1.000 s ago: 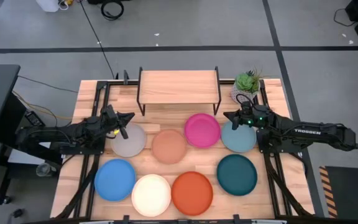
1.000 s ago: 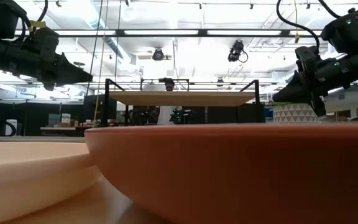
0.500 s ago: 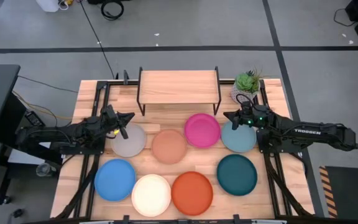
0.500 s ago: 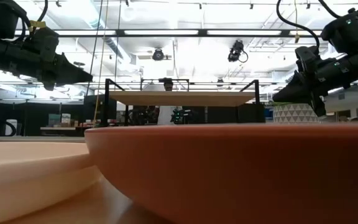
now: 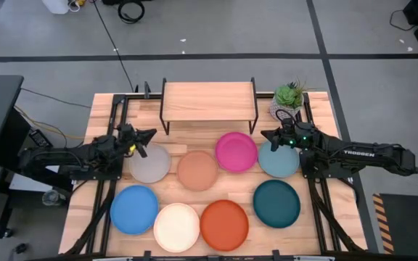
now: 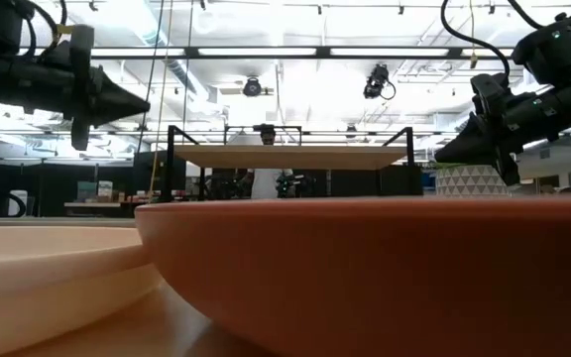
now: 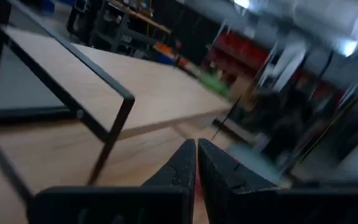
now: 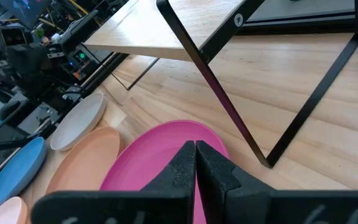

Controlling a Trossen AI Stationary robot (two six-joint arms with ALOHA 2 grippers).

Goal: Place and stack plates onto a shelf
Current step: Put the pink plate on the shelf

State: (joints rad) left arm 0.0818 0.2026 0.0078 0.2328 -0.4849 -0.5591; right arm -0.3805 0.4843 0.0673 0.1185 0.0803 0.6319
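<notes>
Eight plates lie flat on the slatted table: grey (image 5: 149,164), tan-peach (image 5: 197,170), magenta (image 5: 236,151), pale blue (image 5: 279,159), bright blue (image 5: 134,209), cream (image 5: 176,226), orange (image 5: 224,224) and dark teal (image 5: 276,203). The shelf (image 5: 209,101) stands on its black legs at the far middle, its top bare. My left gripper (image 5: 149,133) is shut and empty, in the air above the grey plate's far edge, pointing toward the shelf (image 7: 104,81). My right gripper (image 5: 265,135) is shut and empty, above the pale blue plate's far left edge, beside the magenta plate (image 8: 160,162).
A small potted plant (image 5: 290,96) stands at the far right corner, next to the shelf's right end. In the low view the orange plate (image 6: 365,268) and the cream plate (image 6: 48,268) fill the foreground. Black arm-mount rails run along the table's left and right sides.
My left gripper has risen a little and tipped from slanting downward to about level, still shut and pointing toward the shelf. The right arm and all the plates have stayed where they were.
</notes>
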